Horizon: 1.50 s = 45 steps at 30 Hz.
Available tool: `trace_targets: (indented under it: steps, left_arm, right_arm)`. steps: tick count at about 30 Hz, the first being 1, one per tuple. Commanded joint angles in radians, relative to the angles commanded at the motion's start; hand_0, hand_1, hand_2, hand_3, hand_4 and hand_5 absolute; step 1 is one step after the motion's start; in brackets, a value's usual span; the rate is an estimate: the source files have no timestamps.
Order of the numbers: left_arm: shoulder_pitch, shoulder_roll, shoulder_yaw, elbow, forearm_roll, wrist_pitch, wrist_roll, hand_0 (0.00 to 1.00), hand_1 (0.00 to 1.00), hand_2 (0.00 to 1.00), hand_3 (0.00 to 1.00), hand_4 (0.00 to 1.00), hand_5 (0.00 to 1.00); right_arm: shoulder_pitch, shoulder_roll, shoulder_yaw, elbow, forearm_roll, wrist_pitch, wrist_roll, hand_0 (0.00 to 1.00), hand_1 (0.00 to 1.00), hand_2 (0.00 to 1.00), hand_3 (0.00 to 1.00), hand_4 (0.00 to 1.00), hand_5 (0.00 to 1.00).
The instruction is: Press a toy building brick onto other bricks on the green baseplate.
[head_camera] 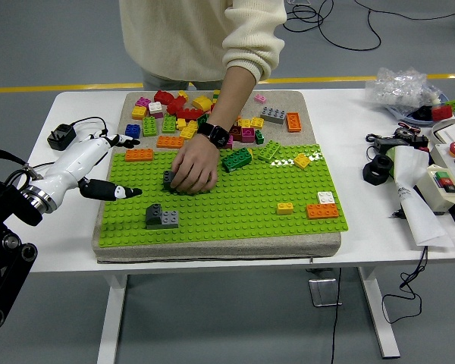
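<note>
Grey bricks (161, 217) sit stacked on the studded green baseplate (235, 201); a person's hand (193, 168) grips another dark brick (168, 178), the robot's left hand (98, 163) open nearby.

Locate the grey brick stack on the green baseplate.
In the head view, the grey brick stack sits near the green baseplate's front-left, below the person's hand.

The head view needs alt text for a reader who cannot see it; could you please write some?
A person's hand holds a dark brick on the green baseplate, while the robot's left hand hovers open at its left edge.
</note>
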Motion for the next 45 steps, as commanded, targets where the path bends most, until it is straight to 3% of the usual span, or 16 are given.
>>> trace_targets:
  steps: [11, 16, 17, 28, 29, 34, 35, 45]
  left_arm:
    - [-0.017, -0.015, 0.018, 0.021, 0.0, -0.008, 0.007, 0.986, 0.819, 0.789, 0.825, 0.975, 0.258]
    - [-0.045, -0.032, 0.017, 0.053, -0.001, -0.01, 0.008, 0.986, 0.819, 0.789, 0.825, 0.975, 0.258]
    - [-0.049, -0.033, 0.014, 0.059, -0.002, -0.01, 0.007, 0.982, 0.816, 0.788, 0.825, 0.958, 0.219]
    - [-0.11, -0.029, -0.016, 0.154, -0.022, -0.008, 0.0, 0.958, 0.811, 0.781, 0.824, 0.951, 0.21]
    - [-0.117, -0.03, -0.018, 0.164, -0.021, -0.004, 0.0, 0.846, 0.738, 0.651, 0.686, 0.668, 0.002]
    - [-0.141, -0.036, -0.022, 0.199, -0.018, 0.013, -0.003, 0.846, 0.738, 0.651, 0.686, 0.668, 0.002]
    - [-0.145, -0.039, -0.022, 0.206, -0.019, 0.017, -0.004, 0.782, 0.666, 0.563, 0.633, 0.517, 0.002]
    - [-0.163, -0.05, -0.026, 0.23, -0.028, 0.032, -0.014, 0.767, 0.65, 0.559, 0.63, 0.49, 0.002]
  right_arm:
    - [0.0, -0.001, 0.001, 0.0, 0.007, 0.0, 0.0, 0.785, 0.712, 0.757, 0.767, 0.998, 0.691]
    - [0.001, -0.001, 0.001, 0.0, 0.008, -0.002, 0.001, 0.785, 0.712, 0.757, 0.767, 0.998, 0.691]
    - [0.002, -0.001, 0.001, 0.0, 0.009, -0.002, 0.001, 0.785, 0.712, 0.757, 0.767, 0.998, 0.691]
    - [0.004, -0.002, 0.001, 0.0, 0.012, -0.003, 0.003, 0.785, 0.711, 0.757, 0.767, 0.998, 0.691]
    - [0.005, -0.002, 0.001, 0.0, 0.012, -0.003, 0.003, 0.786, 0.711, 0.757, 0.767, 0.998, 0.691]
    - [0.004, -0.001, 0.001, 0.0, 0.013, -0.003, 0.002, 0.786, 0.711, 0.757, 0.767, 0.998, 0.691]
    - [0.004, -0.002, 0.001, 0.0, 0.013, -0.003, 0.002, 0.785, 0.711, 0.757, 0.767, 0.998, 0.691]
    - [0.006, -0.002, 0.001, 0.0, 0.014, -0.004, 0.001, 0.785, 0.711, 0.758, 0.767, 0.998, 0.691]
